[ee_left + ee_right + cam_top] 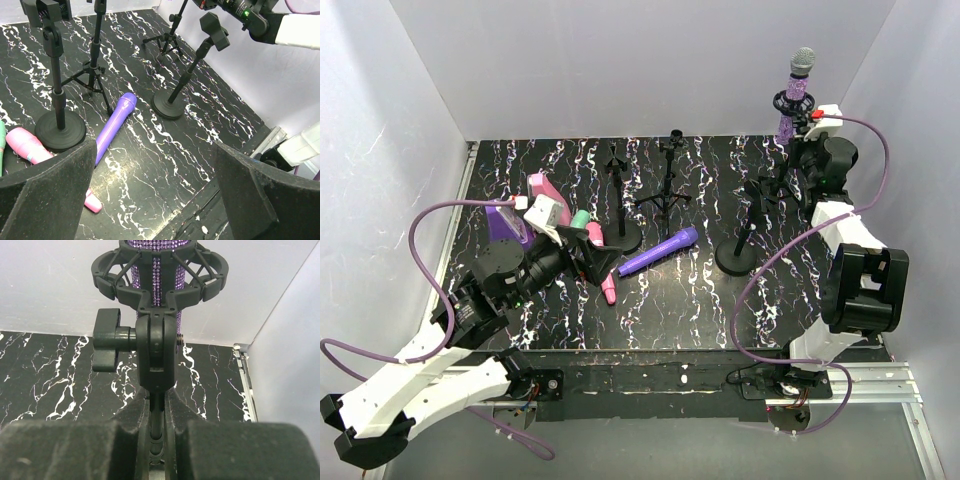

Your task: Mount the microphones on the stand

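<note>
The right gripper [156, 436] clamps its foam-padded jaws on the thin black pole of a microphone stand [156, 352] at the table's [700, 310] far right corner, the jaws narrowed to the pole's width. The glittery purple microphone [156, 275] sits upright in the stand's ribbed plastic cradle, its rhinestone body showing in strips between the ribs. The wrist view cuts off its head; the overhead camera shows the silver-grey mesh ball [803, 60] rising above the cradle. A lobed knob [107, 340] juts from the cradle's hinge. The stand's lower end is hard to make out against the black arm.

At left, the left gripper [150, 200] hangs high over the black, white-veined marble-look tabletop with jaws spread wide, holding nothing. The pink microphone [27, 146] lies beneath it, partly covered by one finger. The mint green microphone [580, 219] lies just beside the pink one — only a sliver at the wrist view's edge. The plain purple microphone [115, 127], smooth and round-ended, lies flat between the near round-based stand [60, 131] and the far round-based stand [167, 106]. A tripod stand [665, 190] is farther back. Behind the left wrist, a boxy pink wedge [542, 190] and purple wedge [503, 222] are partly hidden by the arm.
</note>
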Available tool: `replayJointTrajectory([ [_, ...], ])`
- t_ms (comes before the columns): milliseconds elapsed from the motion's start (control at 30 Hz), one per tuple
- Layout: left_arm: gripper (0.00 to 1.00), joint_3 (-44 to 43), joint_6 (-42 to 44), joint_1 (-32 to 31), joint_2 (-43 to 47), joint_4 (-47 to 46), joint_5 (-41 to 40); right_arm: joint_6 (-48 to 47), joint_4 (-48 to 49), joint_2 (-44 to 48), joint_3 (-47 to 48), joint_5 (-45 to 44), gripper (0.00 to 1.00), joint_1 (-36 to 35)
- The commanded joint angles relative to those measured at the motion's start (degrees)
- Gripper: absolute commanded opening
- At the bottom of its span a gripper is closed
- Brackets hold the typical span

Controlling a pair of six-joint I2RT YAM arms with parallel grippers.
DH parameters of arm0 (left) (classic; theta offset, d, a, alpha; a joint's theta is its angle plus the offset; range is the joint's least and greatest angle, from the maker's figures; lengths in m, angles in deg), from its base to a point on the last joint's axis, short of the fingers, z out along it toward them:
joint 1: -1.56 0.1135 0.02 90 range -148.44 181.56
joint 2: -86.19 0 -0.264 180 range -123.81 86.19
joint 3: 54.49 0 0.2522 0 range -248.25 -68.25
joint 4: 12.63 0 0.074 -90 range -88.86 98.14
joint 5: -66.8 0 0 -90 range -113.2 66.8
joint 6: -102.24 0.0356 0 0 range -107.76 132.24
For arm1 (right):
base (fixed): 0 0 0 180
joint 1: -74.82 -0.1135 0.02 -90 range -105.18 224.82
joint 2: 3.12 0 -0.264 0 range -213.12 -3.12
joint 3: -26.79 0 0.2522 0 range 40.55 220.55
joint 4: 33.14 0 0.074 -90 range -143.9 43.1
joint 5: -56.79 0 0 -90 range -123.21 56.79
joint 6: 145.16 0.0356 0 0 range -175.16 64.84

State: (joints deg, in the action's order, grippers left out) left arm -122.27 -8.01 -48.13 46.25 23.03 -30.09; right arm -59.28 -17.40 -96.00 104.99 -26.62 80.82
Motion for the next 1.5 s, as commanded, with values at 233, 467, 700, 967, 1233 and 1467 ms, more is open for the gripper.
replayJointTrajectory([
  [233,0.98,0.49,0.04,-0.14,0.04,-0.88,-0.05,2.19,10.06,1.47,-0.55,1.85,0.26,0.77],
  [467,0.98,0.85,-0.23,-0.14,0.65,-0.8,-0.13,2.62,9.53,1.47,-0.37,2.11,0.29,0.94],
  [700,0.98,1.11,-0.32,-0.14,1.45,-0.62,-0.4,2.63,9.26,2.26,-1.08,2.99,0.37,1.12],
  [967,0.98,1.72,-0.32,-0.14,2.59,-0.53,-0.57,2.63,8.65,4.55,-2.74,4.05,0.54,1.3],
  [1233,0.98,2.25,-0.4,-0.14,4.52,-0.27,-0.49,3.15,6.9,7.62,-4.41,3.87,0.66,1.47],
  [1467,0.98,2.34,-0.58,-0.14,6.54,1.05,-1.28,5.16,-1.79,12.28,-3.63,3.52,0.69,2.17],
])
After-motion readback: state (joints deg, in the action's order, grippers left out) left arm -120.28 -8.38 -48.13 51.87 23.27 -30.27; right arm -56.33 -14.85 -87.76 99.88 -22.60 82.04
